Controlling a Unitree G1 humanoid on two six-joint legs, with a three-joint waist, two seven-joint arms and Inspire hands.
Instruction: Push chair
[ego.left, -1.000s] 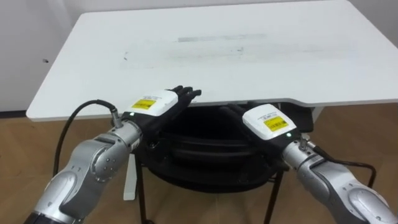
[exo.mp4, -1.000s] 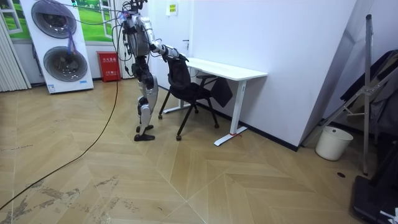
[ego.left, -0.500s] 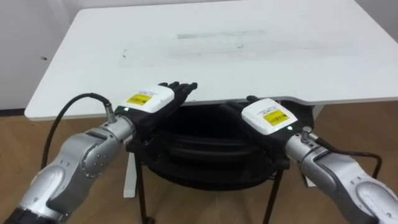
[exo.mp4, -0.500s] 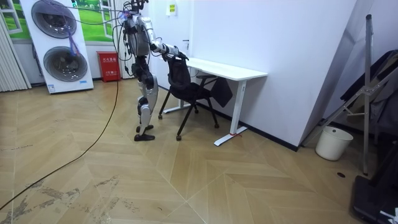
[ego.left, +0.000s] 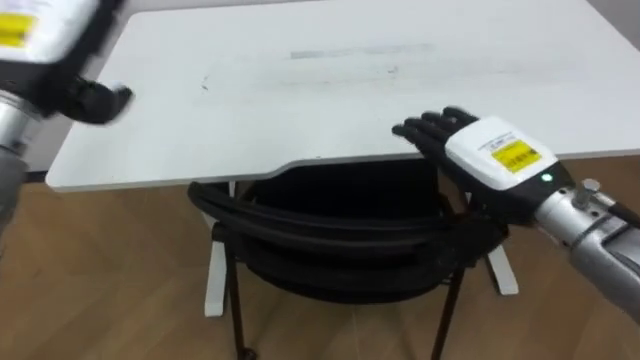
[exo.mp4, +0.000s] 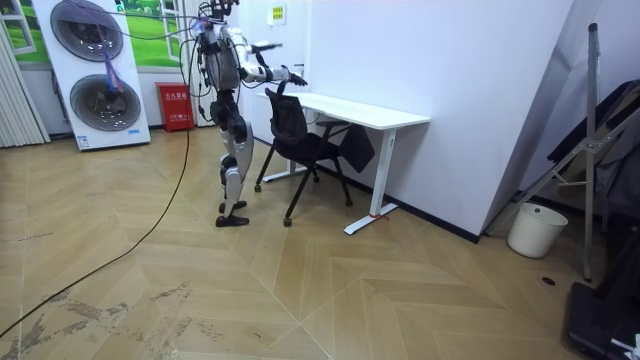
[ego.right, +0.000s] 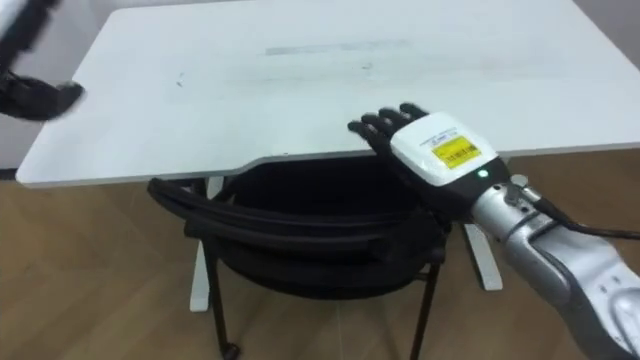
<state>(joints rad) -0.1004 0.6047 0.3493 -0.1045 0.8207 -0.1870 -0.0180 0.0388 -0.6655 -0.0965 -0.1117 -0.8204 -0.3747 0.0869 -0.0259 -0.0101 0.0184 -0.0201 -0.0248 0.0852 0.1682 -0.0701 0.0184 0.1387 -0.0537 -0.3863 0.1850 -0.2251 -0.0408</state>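
Chair (ego.left: 320, 228) sits partly tucked beneath the white surface (ego.left: 300, 100); it looks light and rigid, best pushed at its curved backrest top. Right robot hand (ego.left: 490, 160) hovers straight-fingered above it; left robot hand (ego.left: 45, 50) is held high, state unclear.

A: Left hand (ego.left: 45, 50)?
B: Blurred, and cut by the top-left edge. State unreadable.
A: Chair (ego.left: 330, 228)?
B: Seat mostly hidden under the table (ego.left: 330, 110). Legs run off the bottom edge. Right hand (ego.left: 490, 160) covers the right end of the back; can't tell if they touch.
A: Right arm?
B: Cut by the right edge past the wrist.
A: Room view?
B: Both hands too small to read.
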